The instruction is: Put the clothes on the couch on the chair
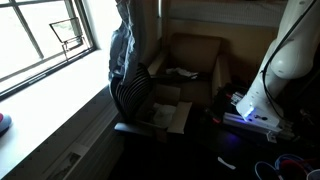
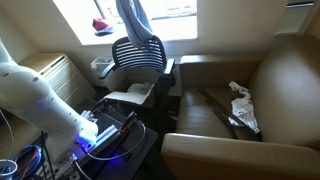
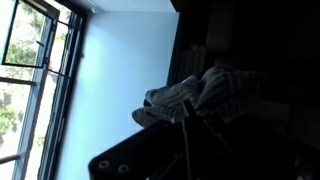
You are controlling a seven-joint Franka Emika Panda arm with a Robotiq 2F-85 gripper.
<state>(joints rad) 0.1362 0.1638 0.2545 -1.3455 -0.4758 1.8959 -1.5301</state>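
A grey striped garment [image 1: 122, 45] hangs from above over the back of the black mesh office chair [image 1: 131, 92]. It also shows in an exterior view [image 2: 134, 20] above the chair [image 2: 138, 53]. In the wrist view my gripper [image 3: 183, 118] is shut on the striped garment [image 3: 205, 92], whose bunched cloth sits between the dark fingers. The brown couch [image 2: 270, 85] holds a light crumpled piece of clothing [image 2: 241, 104] and a dark strip beside it. The couch also shows in an exterior view [image 1: 197, 52], with pale cloth [image 1: 181, 73] on its seat.
An open cardboard box with papers [image 1: 165, 112] lies on the chair seat, also in an exterior view [image 2: 130, 95]. The white robot base [image 1: 290, 55] stands by a blue-lit device [image 2: 100, 135]. A bright window [image 1: 45, 35] and sill run alongside.
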